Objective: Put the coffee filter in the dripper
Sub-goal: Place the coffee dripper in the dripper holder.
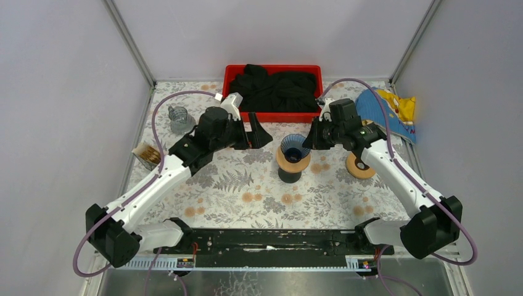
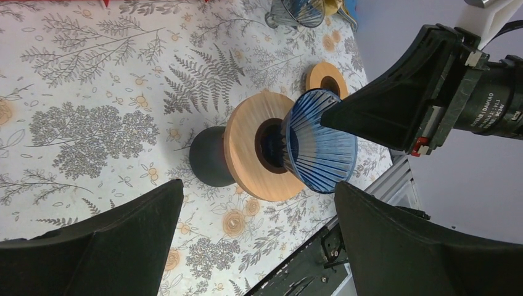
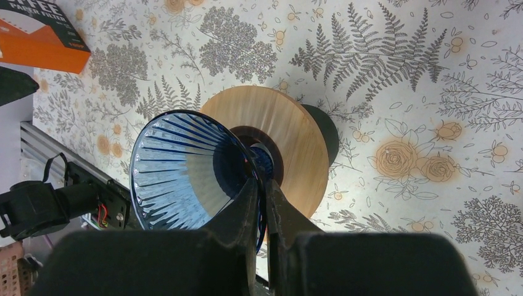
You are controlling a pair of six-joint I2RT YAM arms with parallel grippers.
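Observation:
The blue ribbed dripper sits in a wooden ring on a black stand at mid-table. My right gripper is shut on the dripper's rim from the right. Just left of the dripper, my left gripper is wide open and holds nothing. The only coffee filter material I see is an orange paper-filter box at the table's left edge. No filter shows inside the dripper.
A red bin with black cloth stands at the back. A glass cup is at the back left. A second wooden ring lies under the right arm, and a blue and yellow bag is at the back right.

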